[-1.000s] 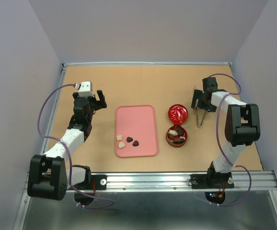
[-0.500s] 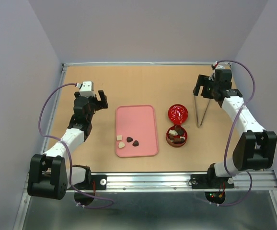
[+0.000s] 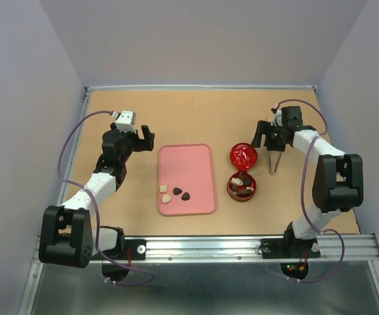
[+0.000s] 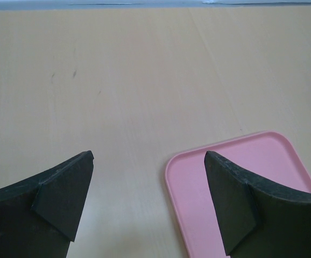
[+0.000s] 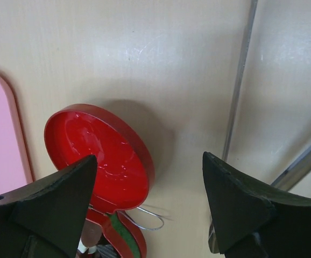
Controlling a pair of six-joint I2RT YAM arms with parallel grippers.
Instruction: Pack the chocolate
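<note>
The right gripper (image 3: 268,139) is positioned right of centre in the overhead view, its jaws set wide with nothing between them. In its wrist view the red lid (image 5: 104,156) is seen under the finger at frame left, and one leg of the metal tongs (image 5: 240,86) runs past the finger at frame right. The left gripper (image 3: 140,138) is likewise wide and empty at centre left, just beyond the upper left corner of the pink tray (image 3: 186,164). The chocolate (image 3: 177,191) is found in two places: four pieces, two cream and two dark, lie at the lower left of the tray, and several more are lodged in the open tin (image 3: 230,190), directly below the lid in the frame. The task is judged partly complete, with a transfer step in hand. Whether the tongs or the lid is being addressed cannot be determined. If the tongs are intended, a grasp across both legs is called for. A low, centred closure would be needed, since the legs are thin and lie flat on the table (image 3: 196,115).
</note>
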